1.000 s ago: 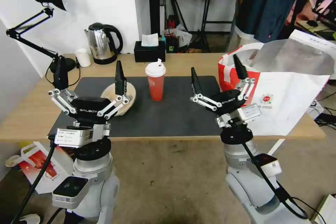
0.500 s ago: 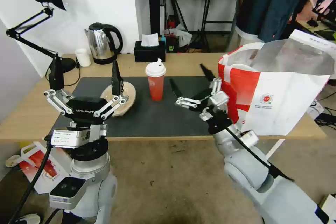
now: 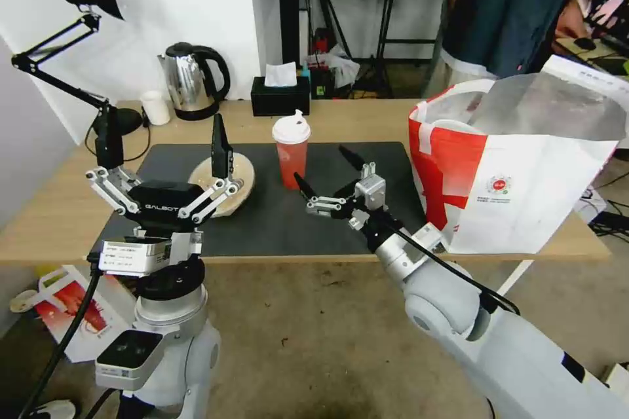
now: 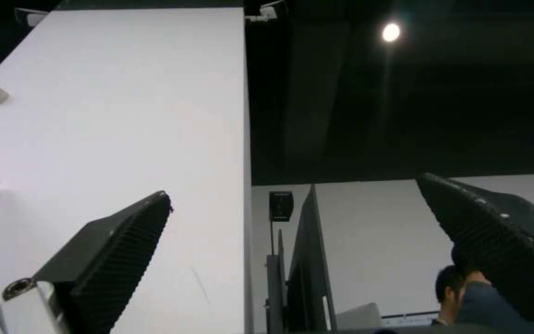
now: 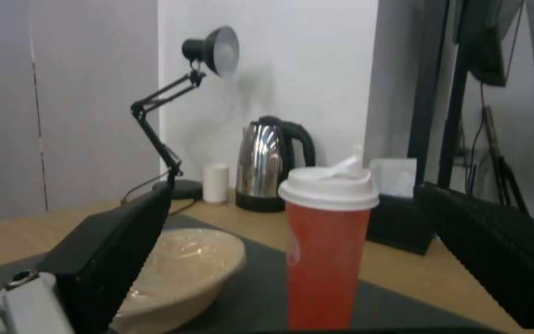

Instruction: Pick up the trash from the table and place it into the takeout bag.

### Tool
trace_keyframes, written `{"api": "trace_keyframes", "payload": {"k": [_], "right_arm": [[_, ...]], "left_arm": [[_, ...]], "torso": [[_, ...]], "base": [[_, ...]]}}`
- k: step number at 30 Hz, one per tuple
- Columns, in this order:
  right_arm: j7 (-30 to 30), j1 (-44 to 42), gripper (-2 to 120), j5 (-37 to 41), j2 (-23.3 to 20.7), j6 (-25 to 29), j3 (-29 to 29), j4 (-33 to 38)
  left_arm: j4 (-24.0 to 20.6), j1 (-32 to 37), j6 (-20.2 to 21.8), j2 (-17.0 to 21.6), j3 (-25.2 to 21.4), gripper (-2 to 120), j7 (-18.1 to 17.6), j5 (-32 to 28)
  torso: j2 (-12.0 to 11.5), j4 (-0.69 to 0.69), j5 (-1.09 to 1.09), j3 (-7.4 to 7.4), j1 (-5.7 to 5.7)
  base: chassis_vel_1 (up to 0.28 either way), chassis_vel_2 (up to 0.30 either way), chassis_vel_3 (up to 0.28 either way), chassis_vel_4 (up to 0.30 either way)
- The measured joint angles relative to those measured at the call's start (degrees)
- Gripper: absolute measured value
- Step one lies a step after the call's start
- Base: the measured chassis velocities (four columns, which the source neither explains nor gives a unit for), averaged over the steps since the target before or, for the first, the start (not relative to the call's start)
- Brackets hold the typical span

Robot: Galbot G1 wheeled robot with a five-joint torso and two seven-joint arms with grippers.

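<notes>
Now, from the head view, I see my right gripper (image 3: 325, 177) low over the black mat (image 3: 327, 209), fingers spread wide and empty, aimed at the red cup (image 3: 291, 152). That cup stands upright on the mat, its long axis vertical, white lid on top, just beyond and slightly to the left of the fingertips, not yet between them. My right arm is plainly the nearer one to it. My left gripper (image 3: 164, 150) hangs in front of the table (image 3: 52, 209) with fingers pointing up, wide apart and holding nothing; the beige bowl (image 3: 226, 183) sits on the mat behind it. Well off to the right, the takeout bag (image 3: 524, 170) stands open on the table.

My left wrist view looks up at a wall and ceiling, with both finger pads (image 4: 112, 260) far apart.

My right wrist view puts the red cup (image 5: 326, 246) dead ahead, upright, centred in the gap between the two spread fingers (image 5: 118, 246) but further out. I judge a straight push forward would bring the fingers to either side of it. The beige bowl (image 5: 181, 273) lies beside the cup, close to one finger.
</notes>
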Motion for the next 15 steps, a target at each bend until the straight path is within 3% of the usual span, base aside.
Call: {"api": "trace_keyframes", "payload": {"k": [15], "right_arm": [[0.2,7.0,100,3.3,0.9,-1.0,-3.9,-7.5]], "left_arm": [[0.2,-0.1,0.0,0.0,0.0,100,0.0,0.0]], "torso": [[0.0,0.00,-0.01,0.00,0.00]], "base": [[0.000,0.000,0.000,0.000]]}}
